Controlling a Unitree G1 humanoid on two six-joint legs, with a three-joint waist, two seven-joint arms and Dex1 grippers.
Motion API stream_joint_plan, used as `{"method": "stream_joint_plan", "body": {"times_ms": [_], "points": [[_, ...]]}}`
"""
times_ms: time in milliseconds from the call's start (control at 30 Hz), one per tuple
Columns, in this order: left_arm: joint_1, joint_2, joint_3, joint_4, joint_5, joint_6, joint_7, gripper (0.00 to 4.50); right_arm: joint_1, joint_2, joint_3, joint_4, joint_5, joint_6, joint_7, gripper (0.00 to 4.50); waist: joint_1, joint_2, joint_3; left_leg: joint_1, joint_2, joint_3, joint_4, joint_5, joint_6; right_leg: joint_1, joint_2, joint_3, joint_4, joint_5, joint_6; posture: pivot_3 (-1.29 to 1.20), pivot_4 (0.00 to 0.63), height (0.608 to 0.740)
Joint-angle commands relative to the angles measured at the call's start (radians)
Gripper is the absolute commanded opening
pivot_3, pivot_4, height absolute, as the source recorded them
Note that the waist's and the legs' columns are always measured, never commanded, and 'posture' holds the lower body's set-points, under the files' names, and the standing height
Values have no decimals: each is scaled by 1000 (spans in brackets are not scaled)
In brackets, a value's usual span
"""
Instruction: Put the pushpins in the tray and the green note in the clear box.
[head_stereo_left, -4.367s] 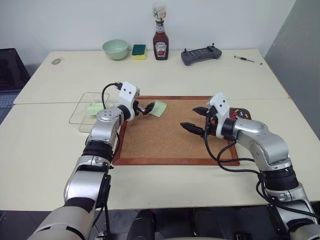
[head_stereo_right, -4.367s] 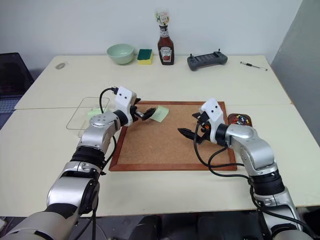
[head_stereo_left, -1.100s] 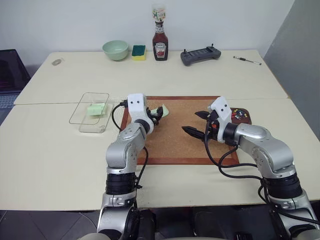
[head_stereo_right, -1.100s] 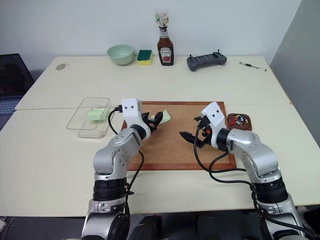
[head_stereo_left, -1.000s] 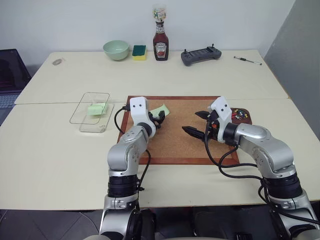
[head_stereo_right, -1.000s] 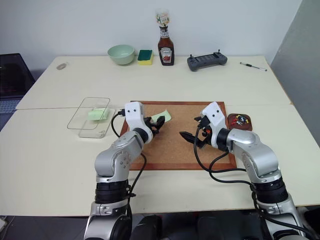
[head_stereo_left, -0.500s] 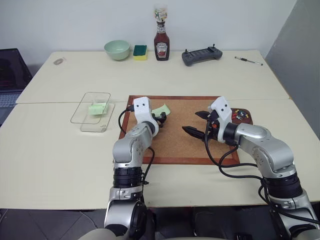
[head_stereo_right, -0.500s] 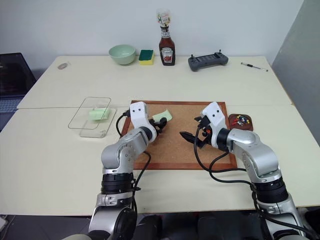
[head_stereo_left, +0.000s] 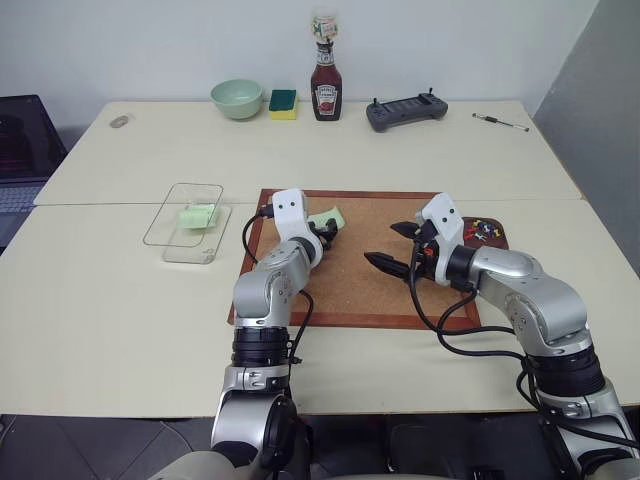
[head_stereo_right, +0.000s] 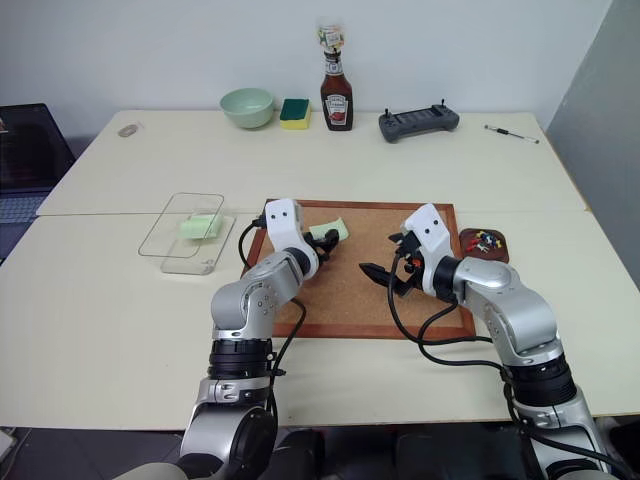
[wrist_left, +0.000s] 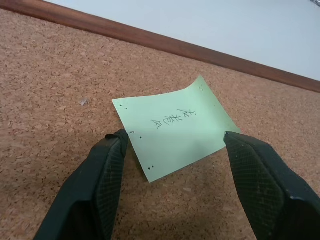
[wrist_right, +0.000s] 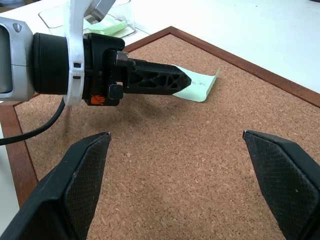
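Green note (wrist_left: 174, 132) between left gripper (wrist_left: 172, 165) fingers.

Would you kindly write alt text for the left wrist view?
A green note with handwritten marks lies on a cork board, between the open black fingers of the left gripper. The board's wooden frame and a pale table lie beyond.

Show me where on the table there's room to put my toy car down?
Bare tabletop lies near the robot, left of the corkboard, and between the clear box and the bowl. The board is crowded: both end effectors, left and right, hover over it by the green note.
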Motion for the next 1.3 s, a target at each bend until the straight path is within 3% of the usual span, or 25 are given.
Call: {"method": "stream_joint_plan", "body": {"times_ms": [33,167,267,800,1300], "points": [[-14,-8,-21,-58,-10,-23,-10,3269,-8,2,-19,-33,11,-18,-3,4500,0,0,0,0,0,0,0,0,0,0,0,0,0,0,0,0,150,740],[-12,-11,-14,-57,-18,-28,-10,3269,-10,4,-18,-29,12,-18,-1,4500,0,0,0,0,0,0,0,0,0,0,0,0,-1,0,0,0,150,740],[-20,-11,-7,-47,-24,-36,-10,2890,-11,5,-17,-29,12,-18,0,4500,0,0,0,0,0,0,0,0,0,0,0,0,-1,0,0,0,150,740],[-28,-6,3,-39,-40,-60,-23,21,-12,0,-13,-25,13,-19,12,4500,0,0,0,0,0,0,0,0,0,0,0,0,-1,0,0,0,150,740],[9,33,-4,-128,-41,-53,-34,21,-22,-5,-9,-11,7,-26,30,4500,-1,0,0,0,0,0,0,0,0,0,0,0,-1,0,0,0,150,740]]}}
